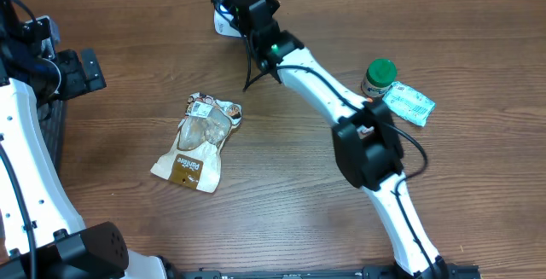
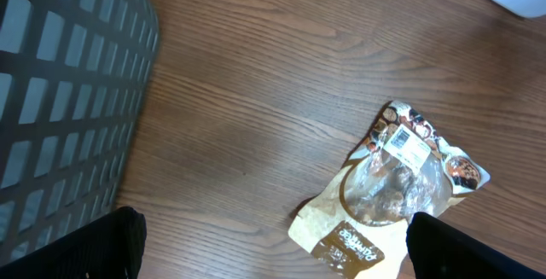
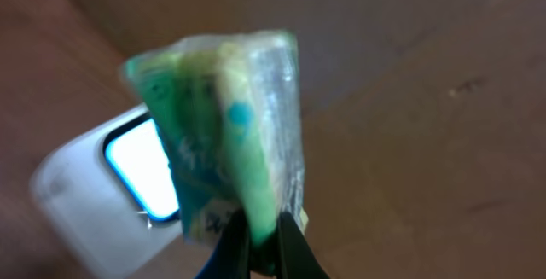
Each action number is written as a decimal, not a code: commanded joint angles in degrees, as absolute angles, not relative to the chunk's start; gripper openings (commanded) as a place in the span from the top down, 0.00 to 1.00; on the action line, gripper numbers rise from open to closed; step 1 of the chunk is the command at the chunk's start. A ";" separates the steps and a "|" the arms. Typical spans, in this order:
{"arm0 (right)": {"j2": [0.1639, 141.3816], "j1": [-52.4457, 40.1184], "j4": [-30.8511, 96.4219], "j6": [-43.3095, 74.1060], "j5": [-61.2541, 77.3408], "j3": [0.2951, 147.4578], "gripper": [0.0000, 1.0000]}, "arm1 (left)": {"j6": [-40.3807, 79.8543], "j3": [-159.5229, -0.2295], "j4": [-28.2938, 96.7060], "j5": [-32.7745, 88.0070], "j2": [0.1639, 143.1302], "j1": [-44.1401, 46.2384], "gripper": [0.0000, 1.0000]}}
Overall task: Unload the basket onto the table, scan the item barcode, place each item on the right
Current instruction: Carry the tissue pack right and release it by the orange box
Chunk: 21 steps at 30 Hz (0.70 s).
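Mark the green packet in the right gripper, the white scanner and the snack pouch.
green packet (image 3: 230,134), right wrist view, middle of its crumpled face.
white scanner (image 3: 136,168), right wrist view, its lit window.
snack pouch (image 1: 205,131), overhead view, its clear centre.

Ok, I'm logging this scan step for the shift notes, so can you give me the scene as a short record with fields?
right claw: shut on a green packet
packet position: held up in front of the white scanner, whose window is lit
left claw: open, holding nothing, near the black basket
on table: snack pouch lying flat, white label facing up
also on table: green-lidded jar beside a second packet
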State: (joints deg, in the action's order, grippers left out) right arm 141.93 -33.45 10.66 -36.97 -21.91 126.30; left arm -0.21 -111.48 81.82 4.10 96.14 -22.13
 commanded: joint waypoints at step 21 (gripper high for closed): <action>103.77 -20.21 85.38 10.94 -2.02 114.43 0.96 | -1.17 -112.12 81.82 4.49 95.98 -21.96 0.00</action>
